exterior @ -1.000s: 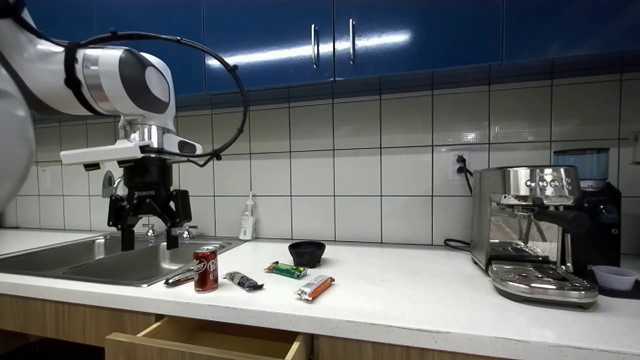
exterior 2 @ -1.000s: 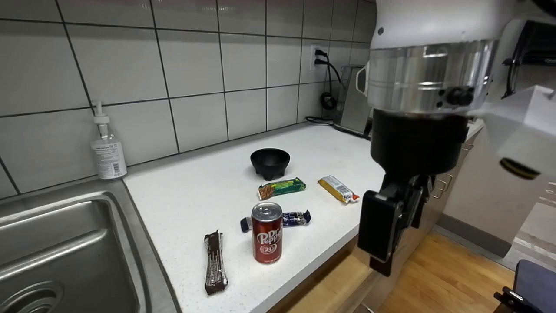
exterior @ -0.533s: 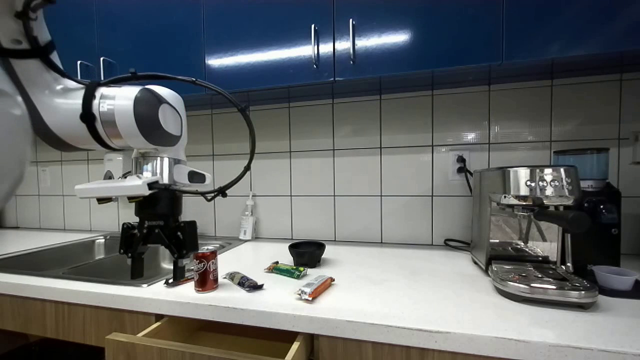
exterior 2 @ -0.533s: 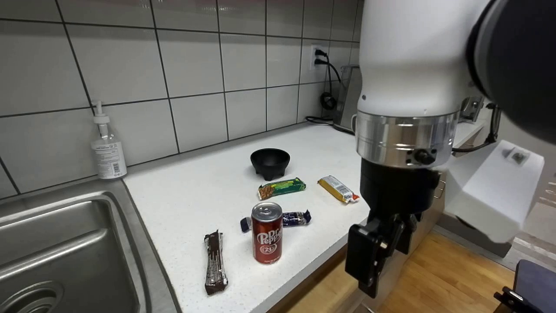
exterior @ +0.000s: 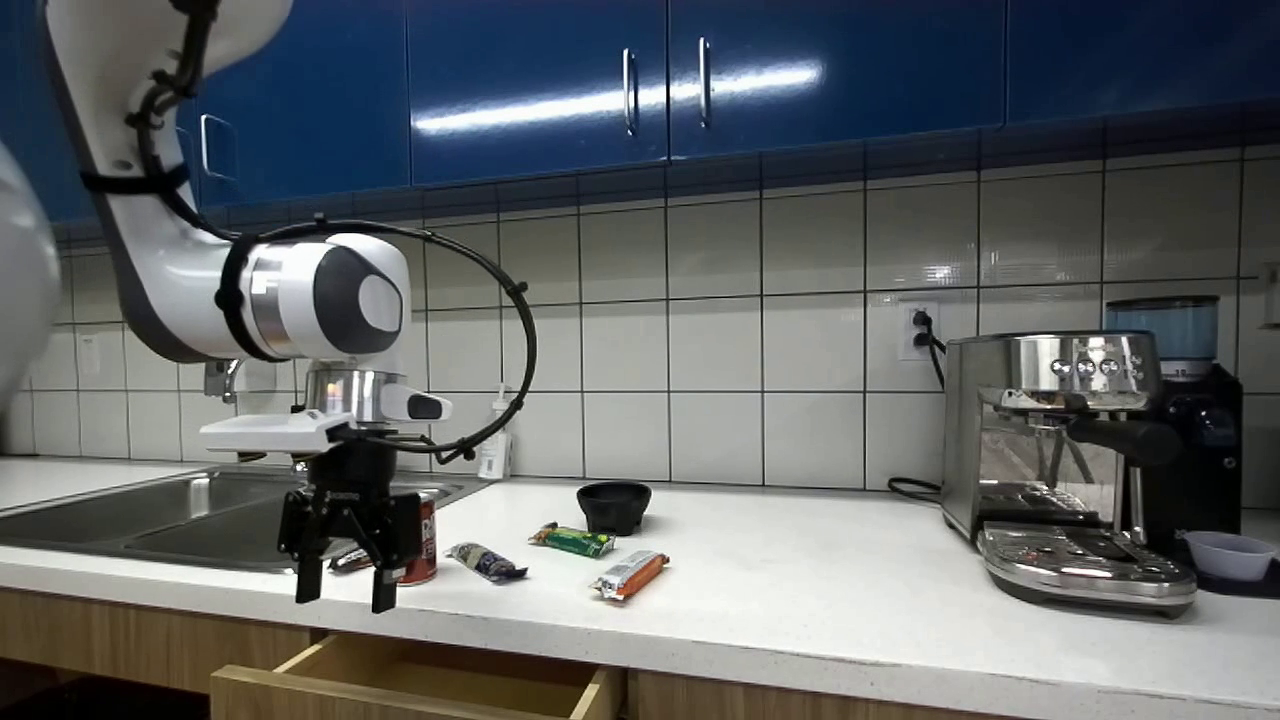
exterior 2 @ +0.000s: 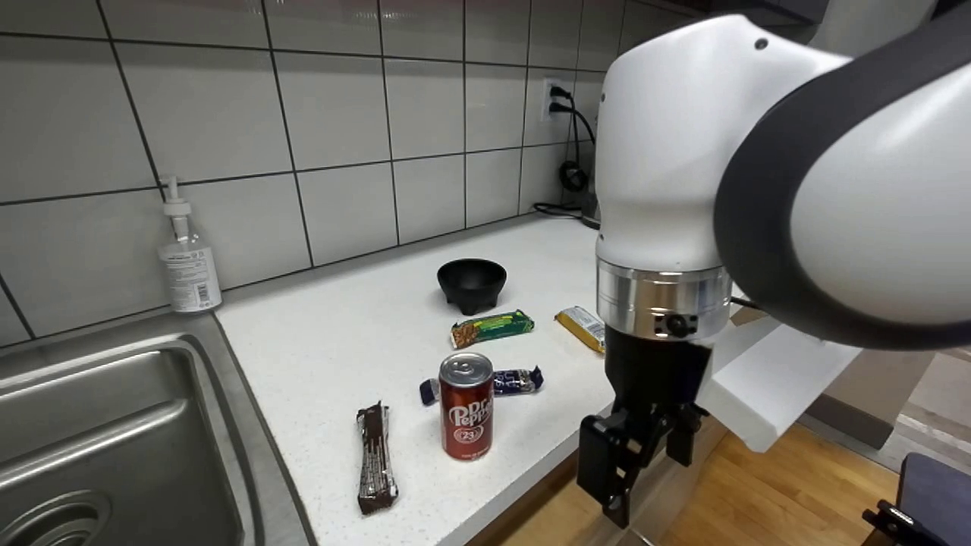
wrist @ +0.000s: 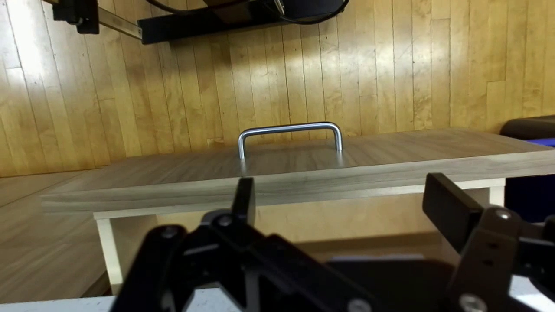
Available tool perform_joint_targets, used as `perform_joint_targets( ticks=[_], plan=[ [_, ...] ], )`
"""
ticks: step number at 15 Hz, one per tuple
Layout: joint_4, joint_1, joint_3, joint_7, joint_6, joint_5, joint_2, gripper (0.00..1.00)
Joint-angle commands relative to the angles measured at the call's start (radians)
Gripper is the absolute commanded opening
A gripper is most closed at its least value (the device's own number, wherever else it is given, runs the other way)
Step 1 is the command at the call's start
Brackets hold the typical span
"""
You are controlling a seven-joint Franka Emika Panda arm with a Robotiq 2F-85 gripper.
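Drawer (wrist: 312, 187) below the tool (exterior: 346, 597), apart

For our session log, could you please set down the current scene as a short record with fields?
End effector: open, holding nothing
Position: over the drawer
Drawer: pulled open, metal handle on its front
Soda can: red, upright on the counter
Wrapped: brown bar, dark blue bar, green bar, yellow bar, lying on the counter
Bowl: black, near the green bar
Pump bottle: by the sink
Espresso machine: standing on the counter
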Motion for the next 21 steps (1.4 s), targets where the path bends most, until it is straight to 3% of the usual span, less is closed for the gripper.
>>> perform_joint_targets(
  ticks=[1, 8, 16, 21],
  plan=[
    [0.076, -0.01, -0.027, 0.025, 0.005, -0.053, 0.1, 1.0],
    [0.163, 0.005, -0.078, 0.011, 0.019, -0.1, 0.214, 1.0],
    [0.2, 0.01, -0.086, -0.034, 0.057, -0.098, 0.261, 1.0],
    [0.204, 0.038, -0.098, -0.019, 0.093, -0.178, 0.288, 1.0]
  ],
)
